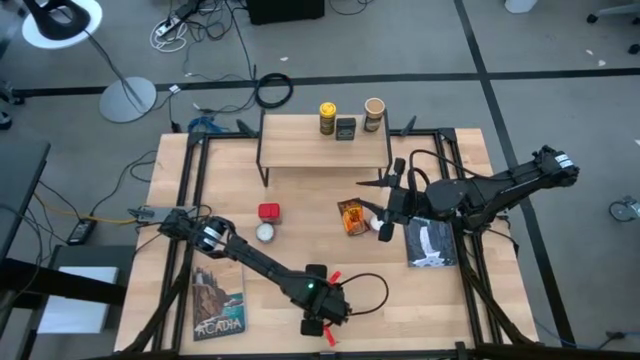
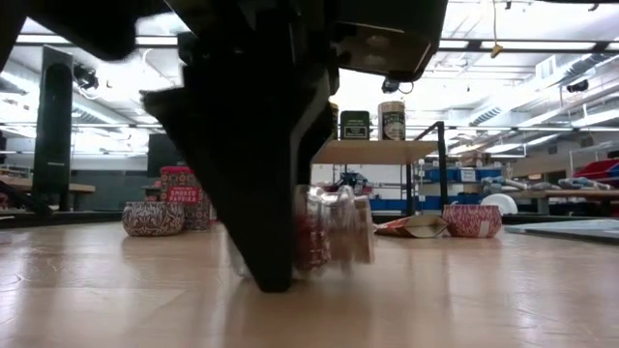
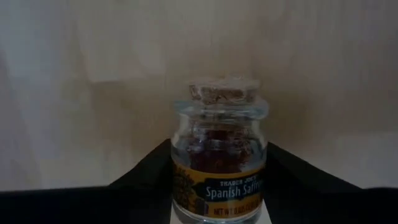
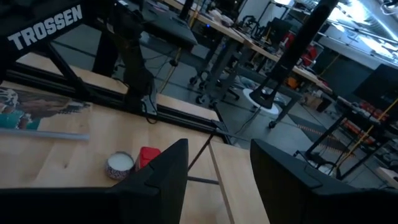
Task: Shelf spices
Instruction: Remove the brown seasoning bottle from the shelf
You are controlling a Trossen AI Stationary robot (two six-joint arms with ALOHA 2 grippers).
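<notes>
Dark gripper [image 2: 276, 242] low on table [image 2: 464, 300], small glass jar [image 2: 334, 227] beside it; shelf [image 2: 377, 152] behind, two jars [image 2: 392, 121] on top.

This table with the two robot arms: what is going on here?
The left gripper, near the table's front edge, holds a small saffron jar. Three spices already stand on the shelf. The red tin and orange packet still lie on the table. The right gripper hovers open by the packet.

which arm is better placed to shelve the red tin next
Probably the right. Its gripper hangs open with nothing between the fingers, near the shelf. The left gripper is shut on the saffron jar, though the red tin sits on its side.
</notes>
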